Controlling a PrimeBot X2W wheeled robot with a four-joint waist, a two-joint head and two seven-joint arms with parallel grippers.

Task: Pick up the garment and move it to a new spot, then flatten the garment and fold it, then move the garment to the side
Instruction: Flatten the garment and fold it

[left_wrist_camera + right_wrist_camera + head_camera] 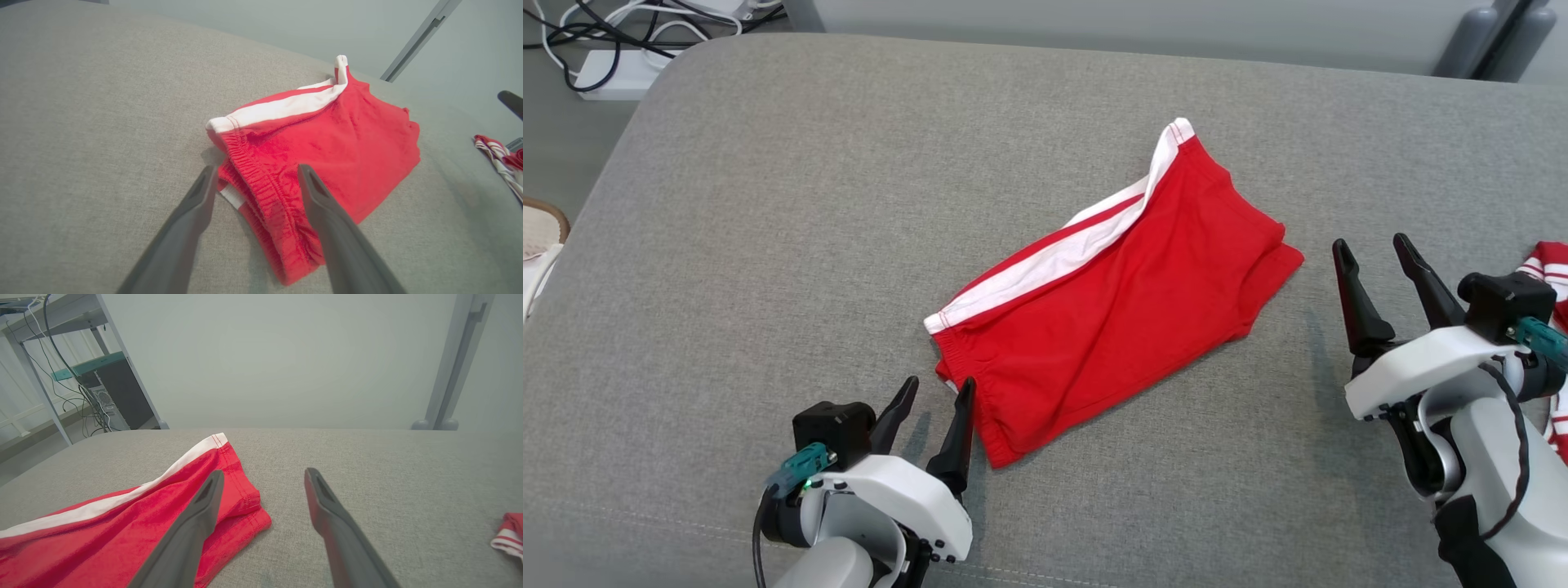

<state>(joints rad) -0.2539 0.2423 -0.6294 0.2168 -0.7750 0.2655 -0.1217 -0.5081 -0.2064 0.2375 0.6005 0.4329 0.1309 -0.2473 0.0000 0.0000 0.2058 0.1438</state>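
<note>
The garment (1115,302) is a pair of red shorts with a white side stripe, lying folded in half on the grey padded table (768,204). My left gripper (935,390) is open at the waistband corner, its right finger above the elastic edge; in the left wrist view the garment (327,139) sits just past that gripper (257,173), whose fingers straddle the waistband. My right gripper (1372,245) is open, hovering to the right of the leg hem. In the right wrist view this gripper (263,475) has the garment's hem corner (241,494) by its left finger.
A second red-and-white striped cloth (1553,269) lies at the table's right edge behind my right arm. Cables and a power strip (613,69) sit on the floor beyond the far left corner. A metal post (457,363) stands past the far edge.
</note>
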